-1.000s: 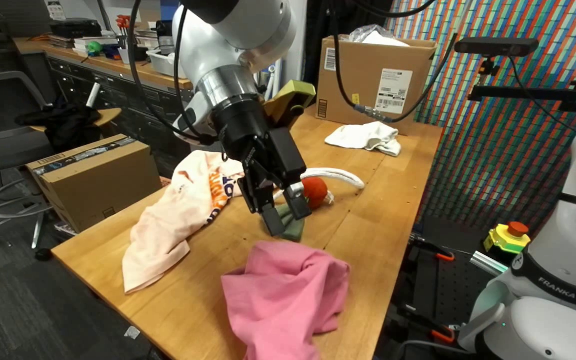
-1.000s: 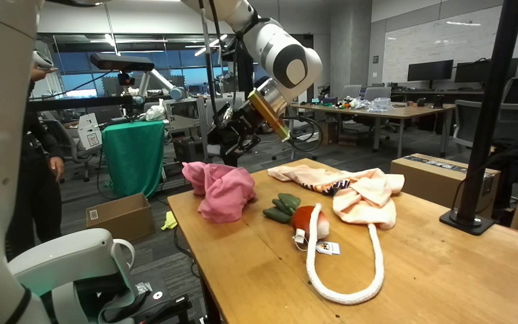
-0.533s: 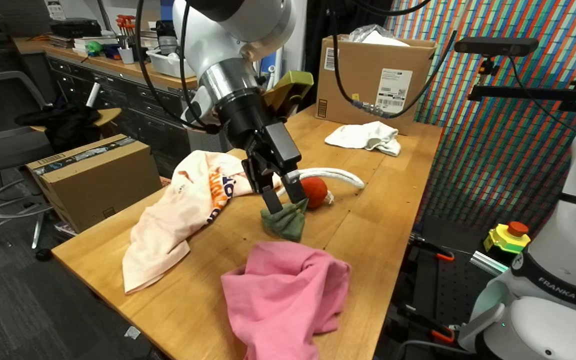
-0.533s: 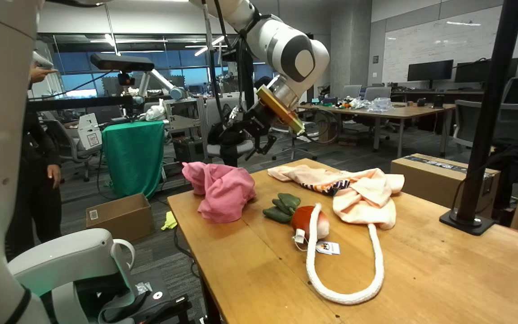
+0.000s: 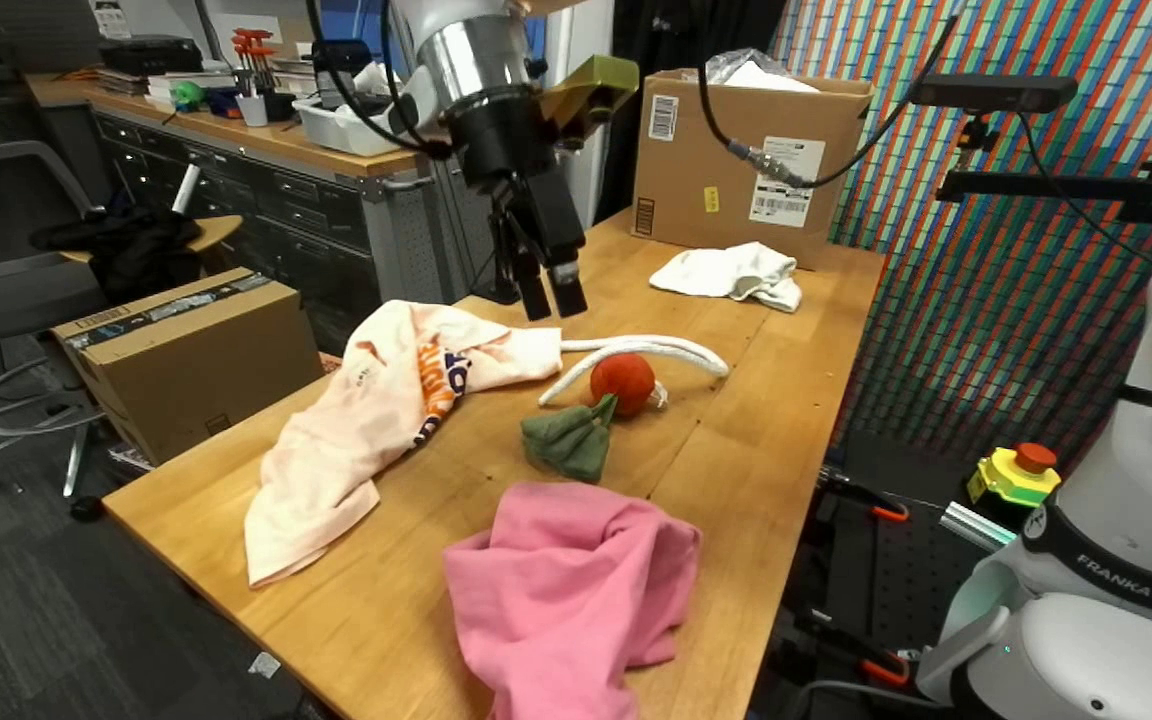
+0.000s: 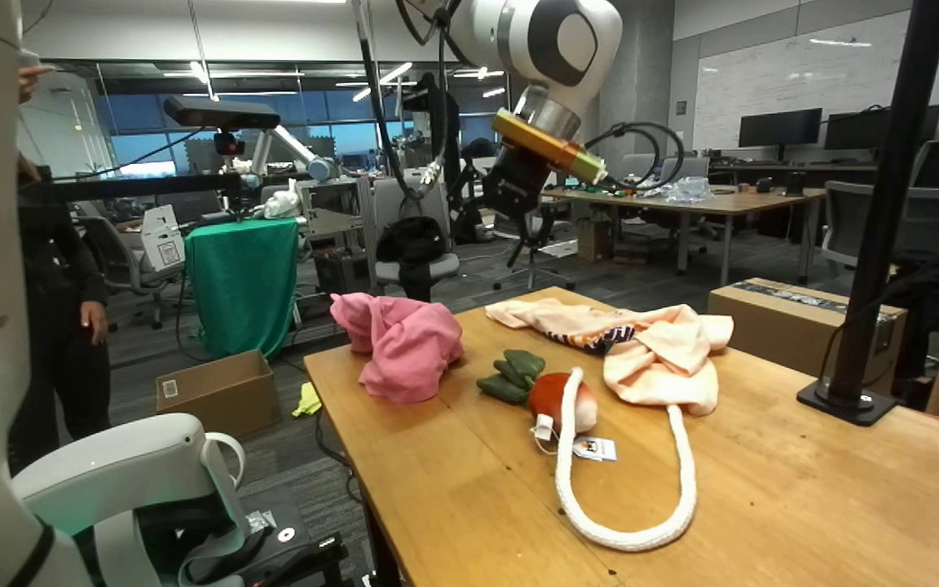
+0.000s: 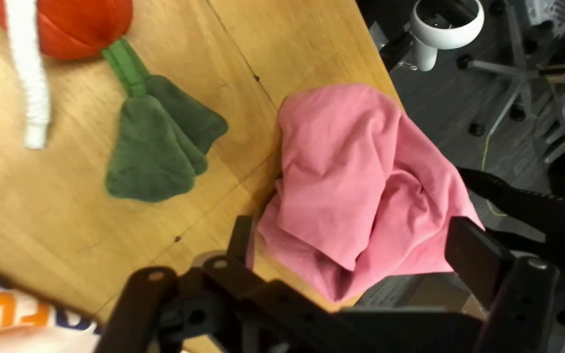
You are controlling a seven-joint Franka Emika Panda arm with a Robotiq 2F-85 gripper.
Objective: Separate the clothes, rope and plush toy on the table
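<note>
Rope (image 6: 624,540) lies in a U on the tabletop (image 6: 804,505), one end draped across the plush toy (image 6: 549,395), the other meeting the cream shirt (image 6: 657,359). It should be light, limp and hard to damage; I'd pinch it at the bare bend, away from both, lest tugging an end drag its neighbours. Soft and squeezable, the toy probably suits a grip round its red body (image 5: 623,384). Well above, the arm (image 6: 555,49) points down at a slant, touching nothing, its jaws spread and empty.

my wrist view crops toy (image 7: 145,115) and shirt (image 7: 27,318); one end of rope (image 6: 632,541) hidden by shirt; i can't read tag (image 6: 596,448).
</note>
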